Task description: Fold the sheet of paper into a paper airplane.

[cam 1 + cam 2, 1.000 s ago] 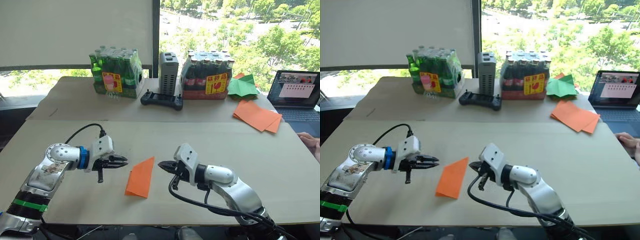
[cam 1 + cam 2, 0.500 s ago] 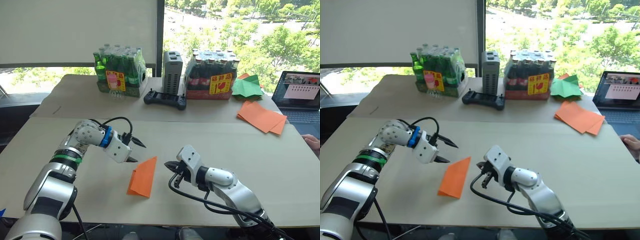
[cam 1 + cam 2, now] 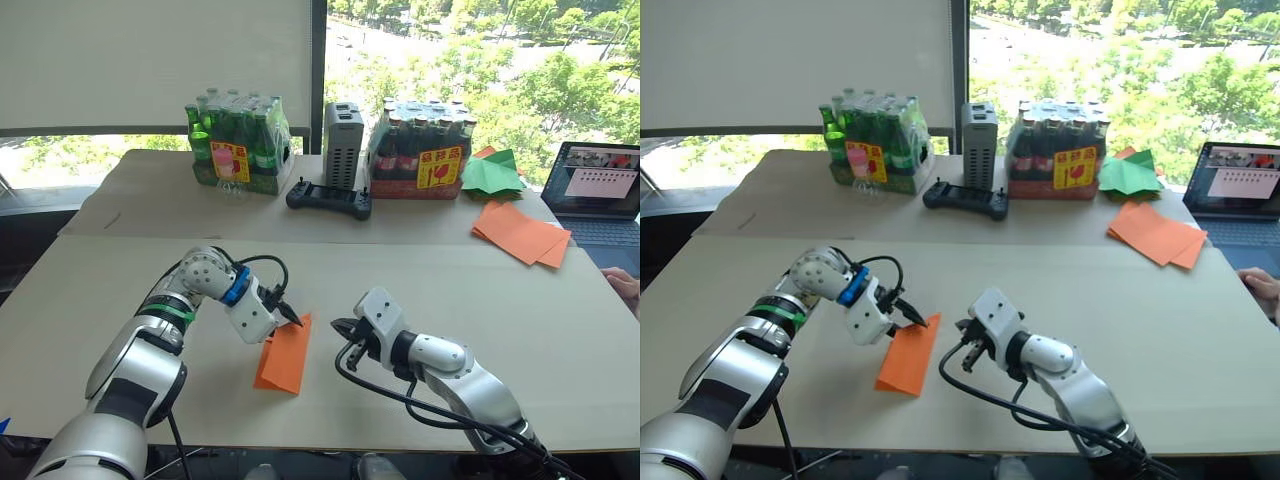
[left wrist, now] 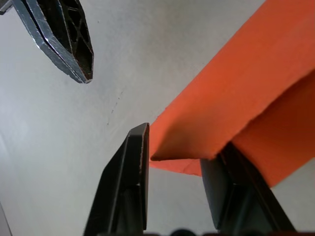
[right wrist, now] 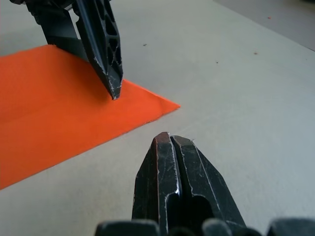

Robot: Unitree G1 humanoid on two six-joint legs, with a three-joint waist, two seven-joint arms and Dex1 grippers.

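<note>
I have my left gripper (image 3: pixel 284 316) at the upper, pointed end of the sheet of paper (image 3: pixel 284 357), which stands folded and partly raised on the table (image 3: pixel 560 330) between my two arms; its fingers are spread apart, and in the left wrist view one finger (image 4: pixel 130 187) sits just beside the folded edge while the other rests against the orange surface, so I judge the jaws straddle that edge but do not yet pinch it. My right gripper (image 3: pixel 965 333) waits a little beyond the paper's pointed corner, not touching it; its fingers are pressed together with nothing between them.

The sheet is already folded into a long narrow wedge with more than one layer; I expect it to be very light, thin and limp, easy to push away across the smooth table and easy to crumple; a single flat layer gives almost no purchase. The best place to take hold, in my judgement, is the slightly lifted flap edge directly under my left fingertips, while the right gripper presses down the far side to stop sliding.
</note>
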